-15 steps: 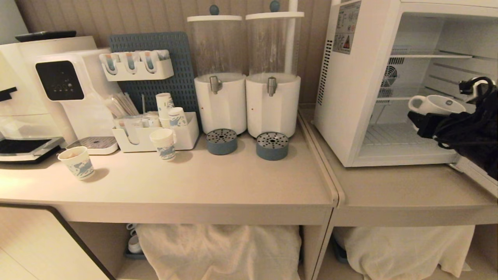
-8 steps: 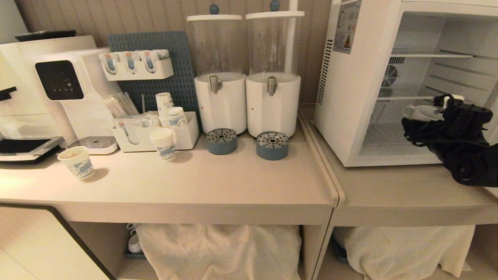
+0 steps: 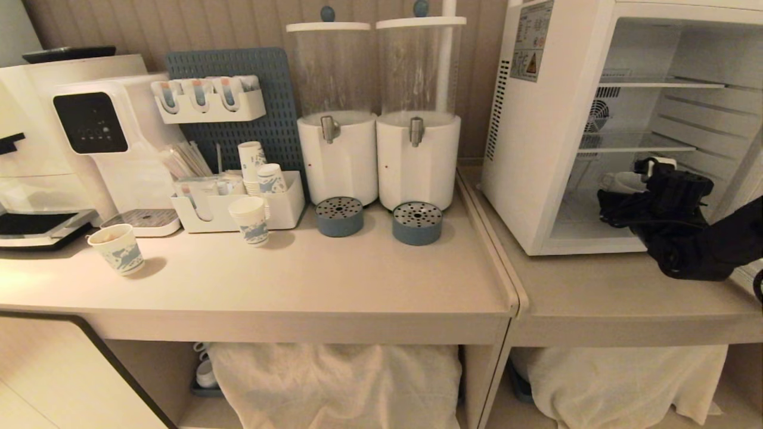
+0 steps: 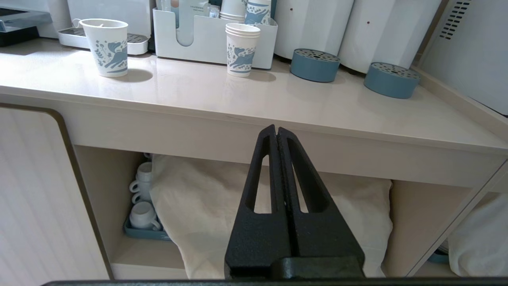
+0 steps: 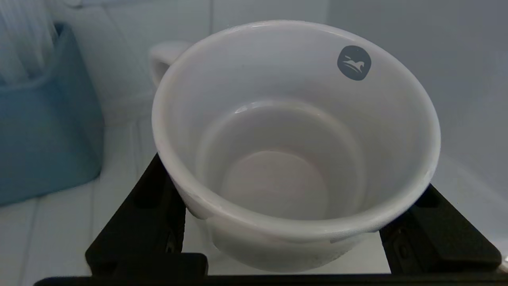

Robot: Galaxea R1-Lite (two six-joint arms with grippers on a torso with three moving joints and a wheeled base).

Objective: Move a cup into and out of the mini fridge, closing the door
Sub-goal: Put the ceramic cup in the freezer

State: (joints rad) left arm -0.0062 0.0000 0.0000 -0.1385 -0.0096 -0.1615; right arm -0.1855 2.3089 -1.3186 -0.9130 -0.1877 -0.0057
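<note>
Paper cups [image 3: 116, 248] are standing on the beige desk [image 3: 334, 280]; right tool [image 5: 285, 222] is gripping the empty cup [image 5: 295, 135] inside the mini fridge [image 3: 554, 149].

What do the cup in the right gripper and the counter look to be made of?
The cup, held by the right gripper, looks like glazed white ceramic: thick rounded rim, soft highlights on its inner wall, a printed round logo. The counter seems a smooth beige laminate or stone-like slab with a semi-gloss finish, since the paper cups standing on it cast faint reflections. Which of the two it is stays unclear.
</note>
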